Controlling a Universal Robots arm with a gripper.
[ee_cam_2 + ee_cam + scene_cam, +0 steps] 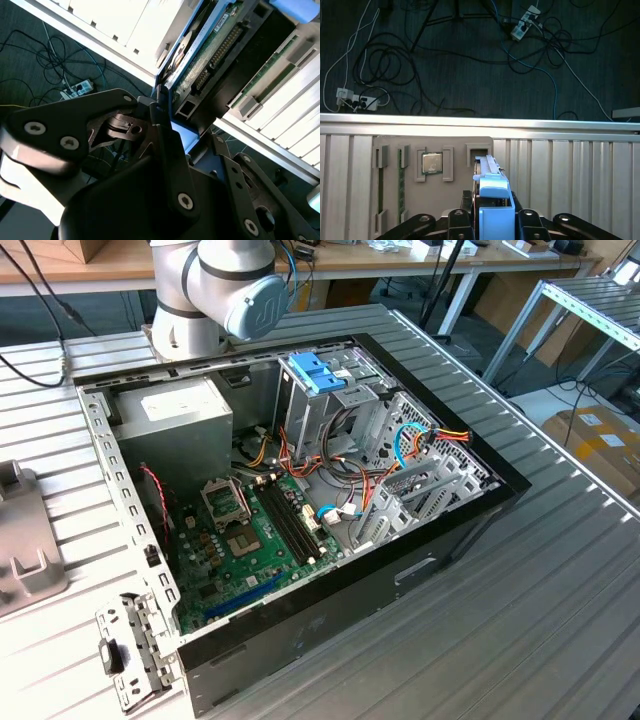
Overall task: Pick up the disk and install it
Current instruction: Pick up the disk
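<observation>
— Where's the disk (492, 182)?
— Standing edge-up in the tool (495, 215), which is clamped on it, over the grey fixture (410, 200) on the bench (570, 175).
— Tips?
— I'd keep it square and lift straight.

Soft even light in the exterior view, faint sheen on the slatted table (520, 620), shadow inside the computer case (400, 585) on it, table slats glaring white in the second wrist view, floor (470, 65) beyond the table dim, the disk (496, 207) over it bright.
</observation>
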